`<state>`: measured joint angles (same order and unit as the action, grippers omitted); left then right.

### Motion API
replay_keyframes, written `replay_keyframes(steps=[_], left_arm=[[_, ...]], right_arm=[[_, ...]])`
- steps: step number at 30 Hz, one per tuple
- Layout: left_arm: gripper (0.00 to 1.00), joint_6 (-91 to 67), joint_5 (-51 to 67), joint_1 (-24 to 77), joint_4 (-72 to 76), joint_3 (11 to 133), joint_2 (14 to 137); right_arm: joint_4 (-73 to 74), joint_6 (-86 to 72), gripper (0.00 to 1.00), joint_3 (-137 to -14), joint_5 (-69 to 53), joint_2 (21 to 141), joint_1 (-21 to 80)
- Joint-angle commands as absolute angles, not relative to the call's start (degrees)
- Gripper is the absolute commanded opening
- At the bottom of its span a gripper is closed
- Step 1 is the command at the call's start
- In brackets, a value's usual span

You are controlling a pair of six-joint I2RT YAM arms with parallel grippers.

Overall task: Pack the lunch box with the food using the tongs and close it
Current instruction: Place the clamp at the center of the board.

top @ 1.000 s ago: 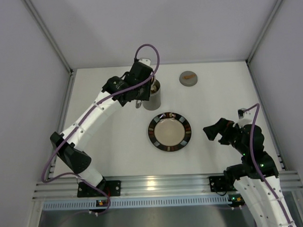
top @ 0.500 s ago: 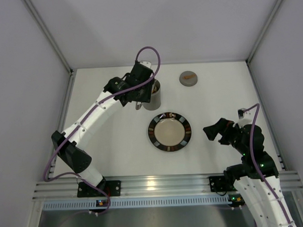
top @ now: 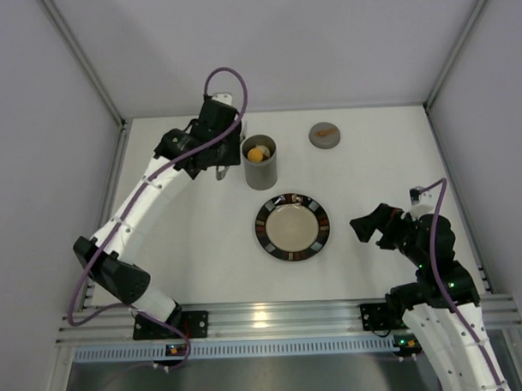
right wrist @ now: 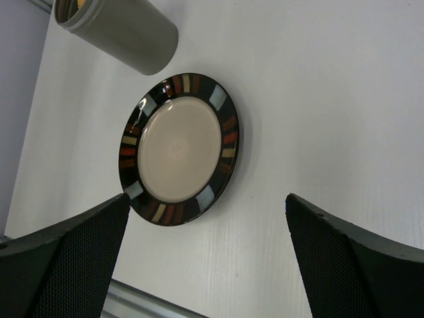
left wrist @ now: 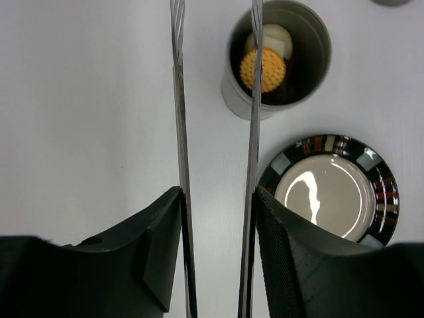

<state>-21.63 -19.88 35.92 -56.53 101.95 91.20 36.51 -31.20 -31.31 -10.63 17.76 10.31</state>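
The lunch box [top: 262, 172] stands upright at the back of the table, its mouth uncovered. Food lies inside it: an orange round piece [left wrist: 262, 69] and a cream piece [left wrist: 273, 37]. My left gripper [top: 220, 159] hangs just left of the box, shut on the silver tongs [left wrist: 177, 99]. The two slim arms run forward from between my fingers, and the right arm crosses the lunch box [left wrist: 235, 99] in the wrist view. The tong tips are out of frame. My right gripper [top: 365, 226] stands open right of the plate, holding nothing.
A dark plate [top: 264, 227] with a striped rim and a bare cream centre lies mid-table; the plate [right wrist: 225, 126] also shows left of centre in the right wrist view. The flat grey lid [top: 325, 135] with an orange mark rests at the back right. White walls close in the table.
My left gripper has moved left with the tongs, from over the lunch box to beside it, uncovering the food inside. The right arm has not moved.
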Motion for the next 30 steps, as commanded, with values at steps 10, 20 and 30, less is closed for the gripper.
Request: replay_keyframes(steps=[10, 20, 30], left_arm=[[0.52, -27.0, -13.3, 17.8, -45.3, 88.4, 82.3], [0.56, -30.3, -13.8, 13.0, -31.9, 68.6, 86.7], [0.66, -32.3, -10.4, 12.7, -28.7, 62.0, 90.9]], right_arm=[[35.6, -30.6, 0.99, -34.9, -11.2, 18.5, 9.7], [36.6, -29.7, 1.00, -36.8, -11.4, 19.3, 9.7], [35.4, -30.3, 0.99, -34.3, -12.6, 18.4, 9.7]])
